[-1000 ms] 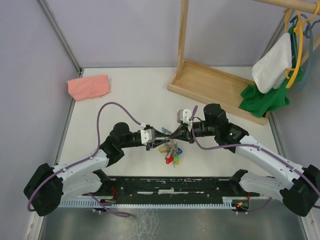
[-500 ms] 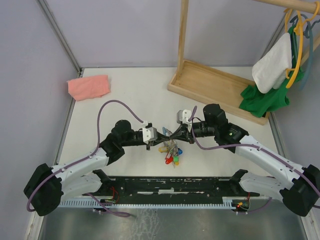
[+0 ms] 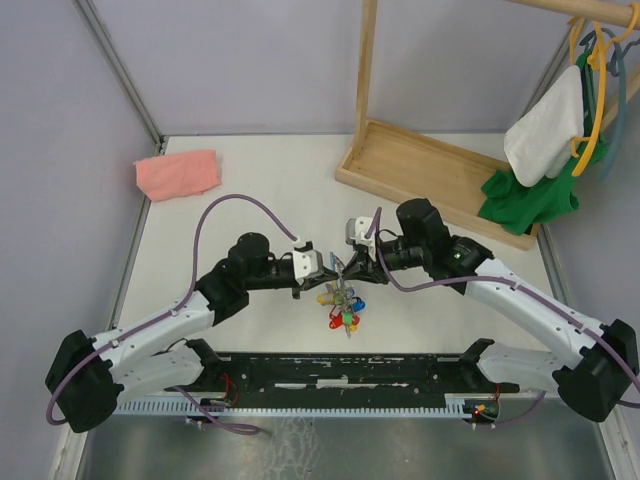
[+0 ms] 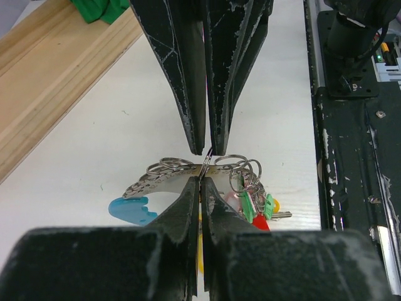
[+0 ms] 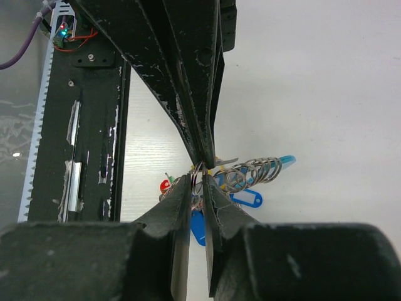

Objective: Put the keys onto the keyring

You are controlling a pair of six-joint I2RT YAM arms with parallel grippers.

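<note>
Readable text: none in any view.
Blue tag: pale insert, no writing legible.
Keyring: bare wire, no engraving to be seen.
Green key head: too small to show any marking.

White table, pink cloth, wooden rack base

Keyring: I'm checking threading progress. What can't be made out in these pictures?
Top external: the keyring is too small to trace; both end effector tips cover its top.
Left wrist: the tan-yellow key is a sliver behind the left end effector.
Right wrist: whether the right end effector grips the ring wire in its gap is unclear.
</note>
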